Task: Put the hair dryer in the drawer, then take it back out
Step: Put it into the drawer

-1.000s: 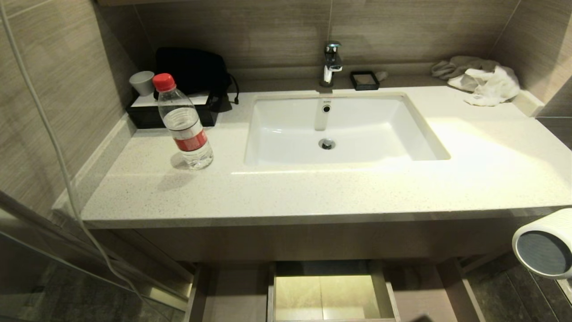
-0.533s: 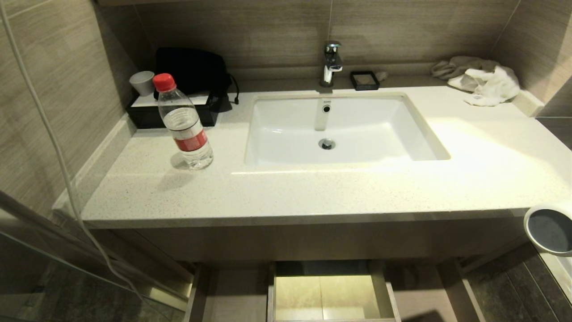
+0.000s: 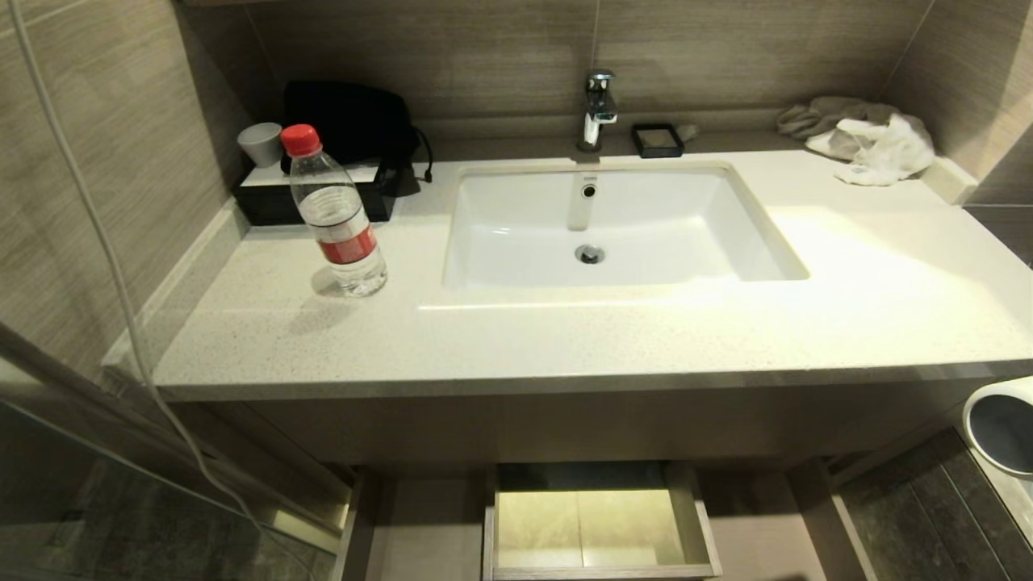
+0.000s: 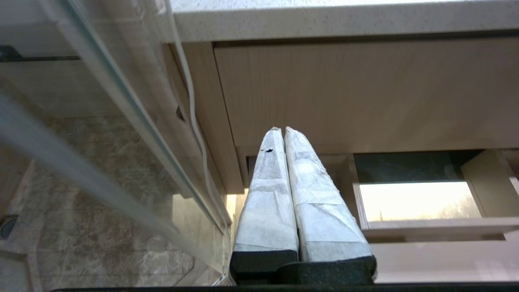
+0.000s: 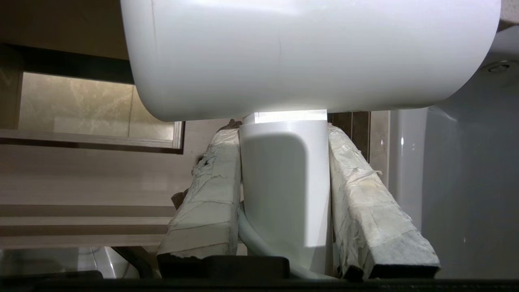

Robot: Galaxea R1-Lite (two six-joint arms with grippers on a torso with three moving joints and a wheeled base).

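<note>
One hair dryer (image 3: 1001, 424), one open drawer (image 3: 601, 520), one water bottle (image 3: 335, 214), one cup (image 3: 260, 144), one tap (image 3: 597, 109), two cloths (image 3: 876, 145), one sink (image 3: 613, 230)

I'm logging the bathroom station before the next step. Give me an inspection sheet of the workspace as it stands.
Surface: pale speckled countertop with an inset white sink.
Job's things: hair dryer at the right edge, below counter level, off the counter; drawer pulled open, no hair dryer seen inside.
Clutter: water bottle, grey cup, black bag on a black tray, soap dish, rags.
Grippers: right tool shut on the hair dryer's handle; left tool shut, empty, near the cabinet front.
Cables: white cord hanging along the left wall.
Surroundings: tiled wall, faucet, dark floor.
</note>
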